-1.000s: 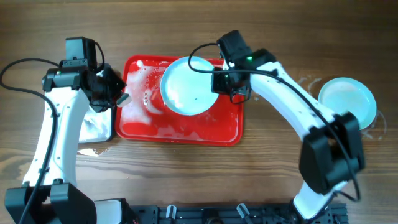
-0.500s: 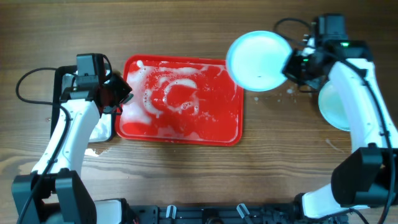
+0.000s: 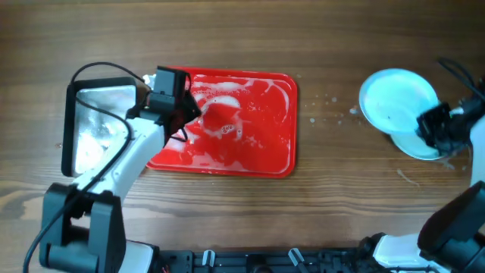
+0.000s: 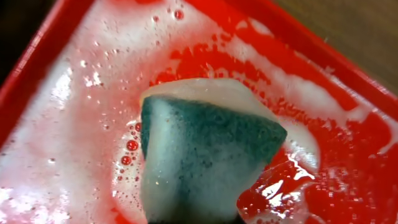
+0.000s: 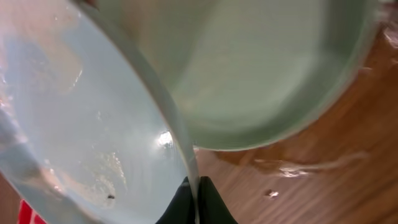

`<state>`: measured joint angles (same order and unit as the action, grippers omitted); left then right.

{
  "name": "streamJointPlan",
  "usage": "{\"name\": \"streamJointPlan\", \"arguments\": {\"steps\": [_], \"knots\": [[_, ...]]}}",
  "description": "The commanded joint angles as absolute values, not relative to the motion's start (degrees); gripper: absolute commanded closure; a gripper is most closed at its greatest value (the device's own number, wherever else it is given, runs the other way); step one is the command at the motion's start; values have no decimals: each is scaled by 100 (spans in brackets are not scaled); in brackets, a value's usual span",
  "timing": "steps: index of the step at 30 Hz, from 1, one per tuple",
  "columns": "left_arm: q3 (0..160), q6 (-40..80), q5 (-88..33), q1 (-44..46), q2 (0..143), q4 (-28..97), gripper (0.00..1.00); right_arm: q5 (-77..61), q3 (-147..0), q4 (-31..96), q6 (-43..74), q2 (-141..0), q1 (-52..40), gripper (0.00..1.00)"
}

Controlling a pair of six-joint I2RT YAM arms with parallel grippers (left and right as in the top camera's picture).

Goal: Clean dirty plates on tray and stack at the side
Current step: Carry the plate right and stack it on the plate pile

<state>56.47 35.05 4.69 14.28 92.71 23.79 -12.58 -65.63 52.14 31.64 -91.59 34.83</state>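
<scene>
While my L gripper (image 3: 184,121) pinches sponge (image 4: 205,149) on tray (image 3: 273,161), R gripper (image 5: 193,196) clamps plate (image 3: 394,97) rim. Other plate (image 3: 413,145) at 5 o'clock.

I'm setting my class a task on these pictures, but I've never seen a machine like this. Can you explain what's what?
Two robot arms work at a wooden table. One picture looks down from above. The other two come from a camera on each wrist. The left gripper holds a soapy sponge over the foamy red tray. A metal tray lies beside it. The right gripper pinches a light-cyan plate by its rim, above a second plate lying on the table.
</scene>
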Motion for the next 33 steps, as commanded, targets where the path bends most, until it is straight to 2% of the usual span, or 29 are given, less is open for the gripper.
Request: {"name": "streamJointPlan", "arguments": {"steps": [1,6,10,12,13,15,21,25,27,30,33], "knots": [[5603,3500,655,1531,9564,2305,96,-1186,-6007,4928,3516,-8744,4075,96],[5603,3498,652,1566,9644,2283,96,-851,-5553,4449,3758,-8715,4661,96],[5603,3498,652,1566,9644,2287,96,-834,-5472,4073,3728,-8715,4685,95],[5603,3498,652,1566,9644,2287,96,-867,-5472,3983,3583,-8715,4685,81],[5603,3498,652,1566,9644,2287,96,-967,-5472,3909,3426,-8715,4683,58],[5603,3498,652,1566,9644,2287,96,-1170,-5472,3828,3352,-8715,4678,47],[5603,3498,652,1566,9644,2298,96,-1610,-5474,3701,3087,-8715,4654,46],[5642,3474,652,1557,9642,2440,96,-2539,-5693,3837,2351,-8659,4340,49],[5892,3465,646,1546,9642,2930,96,-2475,-6027,4219,2045,-8558,3896,47],[6799,2945,635,1518,9633,4204,96,-2196,-6744,4842,1949,-8495,2727,45],[7526,2884,794,1350,9633,5284,96,-2191,-7015,4788,1975,-8495,1570,43]]}}
